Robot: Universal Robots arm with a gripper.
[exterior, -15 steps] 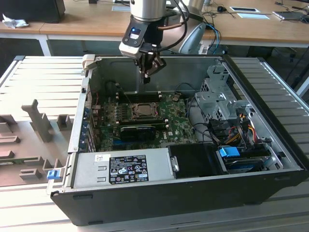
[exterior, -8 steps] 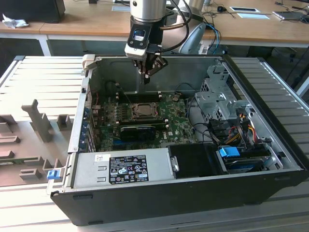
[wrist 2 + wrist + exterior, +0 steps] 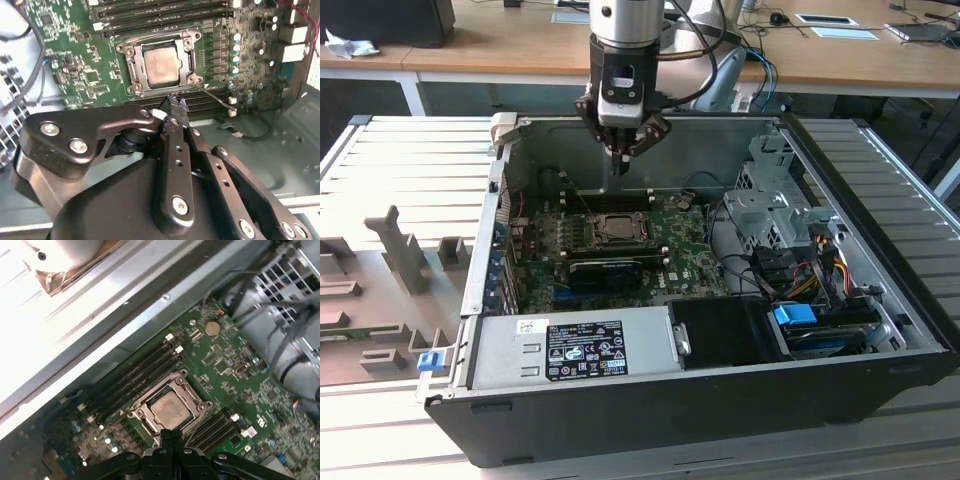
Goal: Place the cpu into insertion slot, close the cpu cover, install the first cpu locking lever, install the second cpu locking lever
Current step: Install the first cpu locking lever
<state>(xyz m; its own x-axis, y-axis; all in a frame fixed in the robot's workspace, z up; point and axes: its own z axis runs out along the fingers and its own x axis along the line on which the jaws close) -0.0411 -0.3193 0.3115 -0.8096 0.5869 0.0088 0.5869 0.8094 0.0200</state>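
Found cpu (image 3: 161, 65) seated in slot (image 3: 123, 49) on green board (image 3: 75, 75), inside opened case (image 3: 720, 400) on the bench (image 3: 410, 160). Noted cover (image 3: 138, 70) lying flat over the cpu, with the metal top showing through its window in both wrist views. Observed one thin wire lever (image 3: 216, 95) angling away from a slot corner, raised off the frame. Recorded jaws pressed together with nothing gripped, tips hanging above the board near the slot and clear of it in the exterior view. Could not tell the latch state of any other lever.
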